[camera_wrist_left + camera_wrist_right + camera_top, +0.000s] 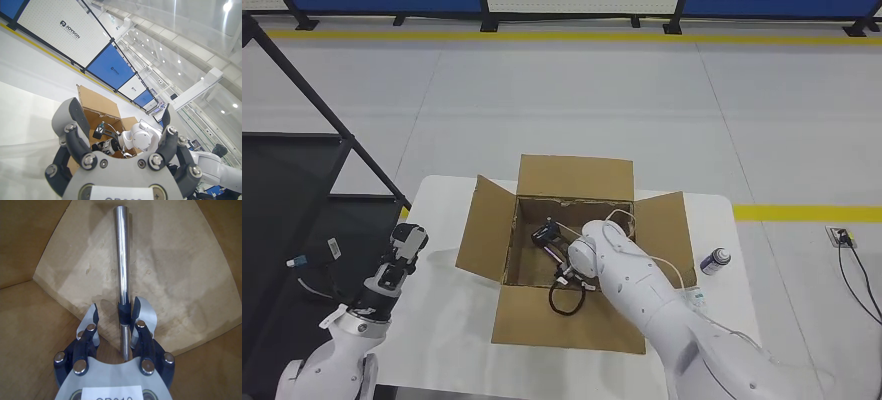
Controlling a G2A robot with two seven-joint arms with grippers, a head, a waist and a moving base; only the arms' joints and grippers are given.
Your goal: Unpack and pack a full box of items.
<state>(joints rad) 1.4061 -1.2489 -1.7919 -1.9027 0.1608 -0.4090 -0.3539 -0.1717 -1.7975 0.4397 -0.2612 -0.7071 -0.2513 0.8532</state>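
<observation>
Rod of polished metal point(122, 256) with a black band point(124, 313) round its lower part lies on the floor of the cardboard box point(19, 247), resting on the bare, scuffed cardboard. The right gripper point(116, 305) is down inside the box and straddles the rod at the band. Its jaws are parted and not closed on anything. One finger point(136, 308) stands just beside the band, and whether it touches cannot be told. The other finger point(95, 315) stands clear of the rod, with a gap between.

From above, the box point(572, 175) sits in the middle of the white table point(462, 330) with all four flaps folded outward, and the right arm reaches into it from the near side. A small can point(715, 260) stands on the table beyond the box's right flap, apart from it.

The left gripper point(409, 238) is by the table's left edge, well apart from the box. In its own wrist view the left gripper point(122, 106) is spread wide with nothing between its pads, and the box point(98, 106) shows beyond it.
</observation>
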